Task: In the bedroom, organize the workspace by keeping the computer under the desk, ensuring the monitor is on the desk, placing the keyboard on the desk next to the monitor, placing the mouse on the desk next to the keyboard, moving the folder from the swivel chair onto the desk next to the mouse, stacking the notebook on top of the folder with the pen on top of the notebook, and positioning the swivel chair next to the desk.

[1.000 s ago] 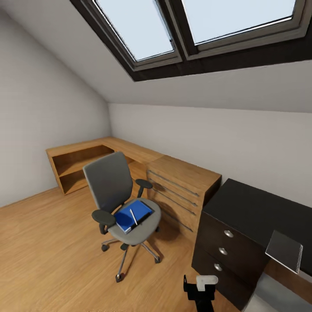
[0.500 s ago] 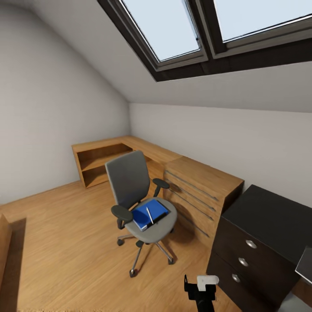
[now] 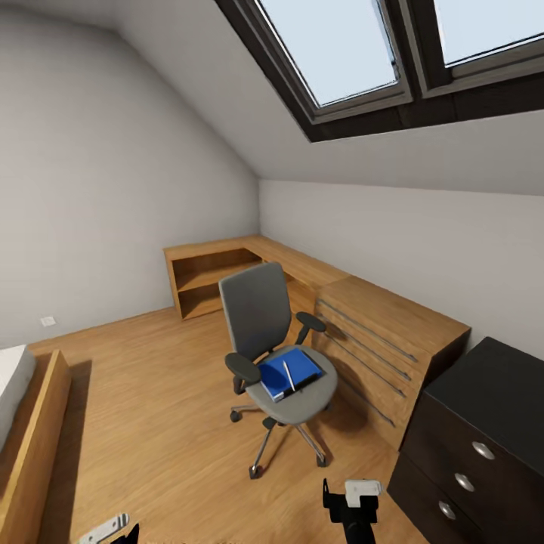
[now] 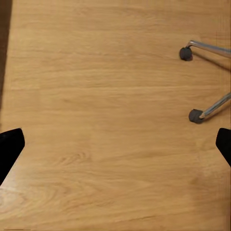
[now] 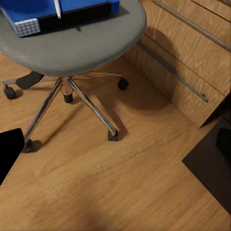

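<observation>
The grey swivel chair [image 3: 261, 317] stands on the oak floor in front of an oak dresser. On its seat lies the blue folder [image 3: 291, 368] with the thin white pen [image 3: 288, 375] on top. In the right wrist view the folder [image 5: 72, 6] and pen [image 5: 57, 6] sit on the seat's edge above the chrome base. A dark strip runs along the folder's edge; I cannot tell whether it is the notebook. The black desk [image 3: 499, 389] with round knobs is at the right. My left gripper [image 4: 115, 147] and right gripper [image 5: 117, 149] hang open over the floor. Computer, monitor, keyboard and mouse are out of view.
The oak dresser [image 3: 393, 332] with bar handles joins a low oak shelf unit [image 3: 215, 272] in the corner. A bed frame [image 3: 34, 446] stands at the left. Sloped walls and skylights rise above. Chair casters [image 4: 195, 115] lie near the left gripper. Open floor lies between bed and chair.
The camera has swung left, so chair, dresser and desk sit further right in the picture. The bed has come into view, and a grey item on the desk has left it.
</observation>
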Motion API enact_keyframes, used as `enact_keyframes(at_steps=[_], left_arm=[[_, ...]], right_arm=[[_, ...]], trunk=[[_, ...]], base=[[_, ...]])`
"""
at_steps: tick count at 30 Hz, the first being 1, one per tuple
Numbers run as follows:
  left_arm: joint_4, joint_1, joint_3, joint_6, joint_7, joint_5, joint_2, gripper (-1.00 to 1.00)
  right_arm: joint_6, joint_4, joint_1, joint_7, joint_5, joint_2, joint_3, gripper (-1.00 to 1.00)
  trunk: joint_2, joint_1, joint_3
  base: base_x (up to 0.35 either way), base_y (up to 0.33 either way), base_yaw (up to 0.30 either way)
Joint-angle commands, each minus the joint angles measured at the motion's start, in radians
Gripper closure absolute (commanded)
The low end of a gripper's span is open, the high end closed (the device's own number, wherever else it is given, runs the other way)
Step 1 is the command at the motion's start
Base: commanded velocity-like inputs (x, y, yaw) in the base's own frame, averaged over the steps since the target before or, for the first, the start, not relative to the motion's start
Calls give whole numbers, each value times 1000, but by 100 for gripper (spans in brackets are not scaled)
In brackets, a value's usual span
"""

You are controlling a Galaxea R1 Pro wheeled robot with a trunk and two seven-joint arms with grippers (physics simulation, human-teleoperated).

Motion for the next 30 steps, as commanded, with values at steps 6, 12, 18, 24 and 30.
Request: enact_keyframes(at_steps=[6, 12, 18, 24, 30], left_arm=[[-1, -1, -11, -1, 5, 3, -18, -100], [3, -1, -14, -3, 6, -4, -43, -100], [26, -1, -22, -3, 8, -42, -61, -100], [26, -1, -22, -3, 9, -54, -61, -100], [26, -1, -22, -4, 10, -56, -62, -100]], right_arm=[[2, 0, -1, -11, -15, -16, 4, -100], [0, -2, -1, -10, -48, -19, 6, -100], [-1, 1, -1, -6, -42, -21, 8, -100], [-2, 1, -1, -5, -45, -21, 9, -100], [-2, -5, -1, -6, -45, -20, 8, -100]], trunk=[[-1, 0, -1], [-1, 0, -1], [-1, 0, -1], [-1, 0, -1], [-1, 0, -1]], base=[[0, 0, 281], [40, 0, 272], [196, 0, 71], [17, 0, 1], [1, 0, 0]])
